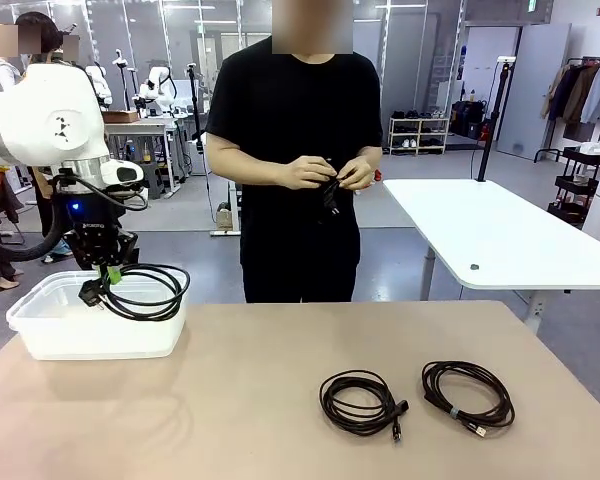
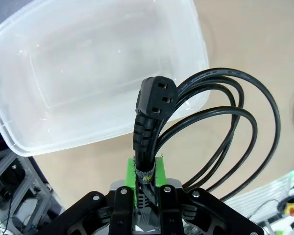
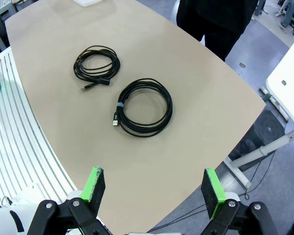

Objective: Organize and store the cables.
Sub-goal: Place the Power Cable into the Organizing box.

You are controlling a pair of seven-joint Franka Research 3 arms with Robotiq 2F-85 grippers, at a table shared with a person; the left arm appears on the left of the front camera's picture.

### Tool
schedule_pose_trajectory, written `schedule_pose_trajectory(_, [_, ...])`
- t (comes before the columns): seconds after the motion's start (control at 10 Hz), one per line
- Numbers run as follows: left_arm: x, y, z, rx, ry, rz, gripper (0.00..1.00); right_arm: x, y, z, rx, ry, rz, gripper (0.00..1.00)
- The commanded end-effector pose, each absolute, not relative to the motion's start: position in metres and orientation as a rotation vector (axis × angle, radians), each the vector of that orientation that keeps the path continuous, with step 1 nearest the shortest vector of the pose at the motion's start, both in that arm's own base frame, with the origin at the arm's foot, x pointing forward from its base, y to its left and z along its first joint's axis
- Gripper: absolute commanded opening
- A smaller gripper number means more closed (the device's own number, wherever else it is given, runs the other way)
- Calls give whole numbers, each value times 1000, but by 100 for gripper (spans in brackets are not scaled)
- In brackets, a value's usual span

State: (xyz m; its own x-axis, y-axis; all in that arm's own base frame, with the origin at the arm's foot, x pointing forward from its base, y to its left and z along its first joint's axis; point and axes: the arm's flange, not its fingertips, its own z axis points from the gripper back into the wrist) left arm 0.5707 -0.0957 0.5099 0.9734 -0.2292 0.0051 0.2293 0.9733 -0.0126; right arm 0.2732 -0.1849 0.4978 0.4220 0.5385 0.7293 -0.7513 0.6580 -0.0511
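No legible text, label, brand, number or sign on any surface, except the brand name on the left gripper.

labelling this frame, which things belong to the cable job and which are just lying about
Job: power cable shut in the left gripper, white bin, plain coil, banded coil, fourth cable in the person's hands.
Lying about: white side table, shoe rack, coat rail.

Probably a robotics lab: well beyond the left gripper [image 1: 110, 272] stand cluttered workbenches [image 1: 145, 128], and off to the right a white table [image 1: 500, 235], a shelf rack [image 1: 420, 135] and a coat rail [image 1: 580, 95].
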Motion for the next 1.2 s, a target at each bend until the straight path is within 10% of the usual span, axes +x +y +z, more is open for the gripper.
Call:
schedule_pose_trajectory(0.0, [573,-96,514,-14,-16,-221,0,272,-186,497,308,-801,836,100])
schedule_pose_trajectory(1.1, [638,-24,498,-50,-54,-158,17,272,-186,497,308,-801,836,100])
